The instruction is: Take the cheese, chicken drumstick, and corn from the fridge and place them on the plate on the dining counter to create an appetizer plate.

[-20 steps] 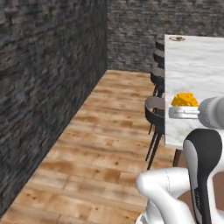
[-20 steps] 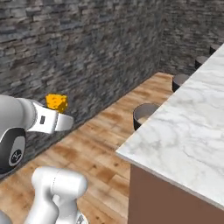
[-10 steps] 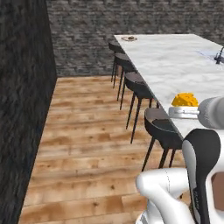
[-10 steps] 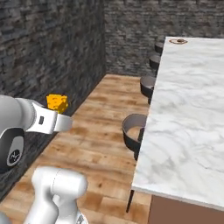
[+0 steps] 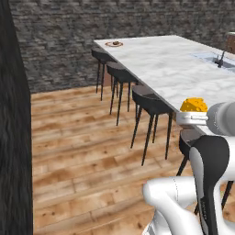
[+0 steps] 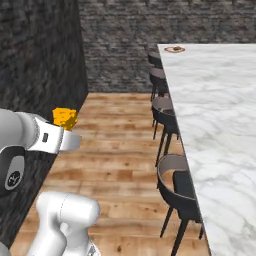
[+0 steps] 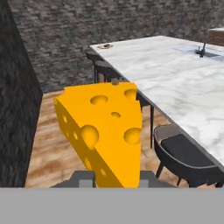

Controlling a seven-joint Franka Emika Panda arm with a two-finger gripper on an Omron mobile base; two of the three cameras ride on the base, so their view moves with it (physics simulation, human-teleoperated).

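My gripper (image 7: 114, 179) is shut on the cheese (image 7: 103, 129), a yellow-orange wedge with holes that stands up between the fingers. From the base, the cheese (image 5: 193, 104) (image 6: 65, 117) rides on top of the white hand, held in the air beside the dining counter (image 5: 170, 64) (image 6: 215, 90). The plate (image 5: 114, 44) (image 6: 174, 49) (image 7: 105, 45) lies small at the counter's far end, well away from the gripper. The chicken drumstick lies on the plate; the corn and the fridge are out of view.
Dark stools (image 5: 149, 98) (image 6: 175, 180) line the counter's near side, over a wood floor (image 5: 82, 137). A sink with a tap (image 5: 221, 58) is set into the counter at the right. Dark stone walls (image 6: 35, 60) close the left and the back.
The whole picture has swung as the base turned, bringing the long counter and the plate into fuller view. The cheese stays gripped in the same place on the hand.
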